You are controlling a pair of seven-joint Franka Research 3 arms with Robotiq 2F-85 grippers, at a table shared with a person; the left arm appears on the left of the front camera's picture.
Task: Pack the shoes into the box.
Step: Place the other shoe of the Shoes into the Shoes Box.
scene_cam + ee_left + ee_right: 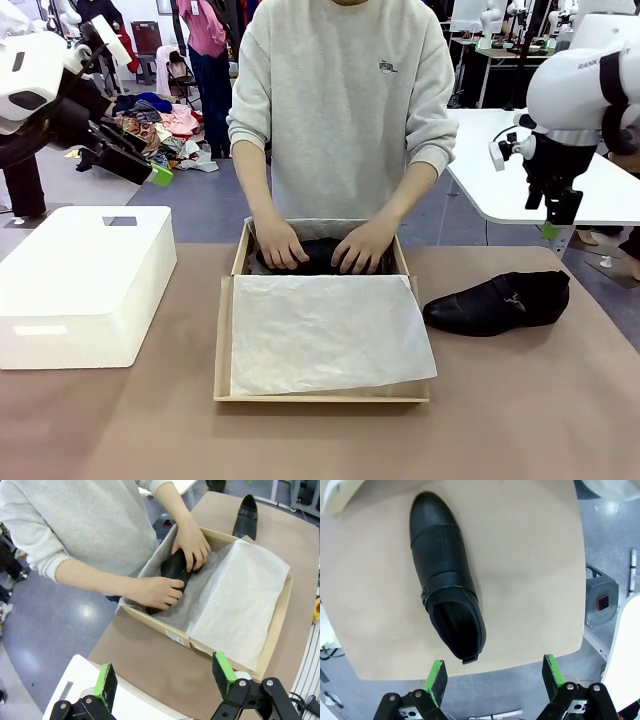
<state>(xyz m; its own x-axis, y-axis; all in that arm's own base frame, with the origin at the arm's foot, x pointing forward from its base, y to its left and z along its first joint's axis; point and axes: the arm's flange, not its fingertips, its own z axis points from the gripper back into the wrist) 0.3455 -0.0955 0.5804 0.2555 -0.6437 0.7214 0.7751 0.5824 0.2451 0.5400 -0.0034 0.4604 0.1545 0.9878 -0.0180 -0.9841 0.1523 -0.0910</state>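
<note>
Two black shoes are in play: one lies inside the cardboard box, along its far wall, and the other rests on the tabletop just to the right of the box, apart from it. You have one box, open. One sheet of white tissue paper is spread over its near half. The person stands beyond the box with both hands pressed on the shoe inside, so those hands sit between you and that shoe. One white plastic bin stands to the left of the box.

Your left claw is released, fingers wide, raised off to the left of the box above the bin. Your right claw is also released and holds nothing; it hangs to the right of the box, above the loose shoe.

From the left wrist you can see a hand at each end of the boxed shoe, which the front view hides behind knuckles. From the right wrist you look straight down on the loose shoe, its opening nearest your fingers.
</note>
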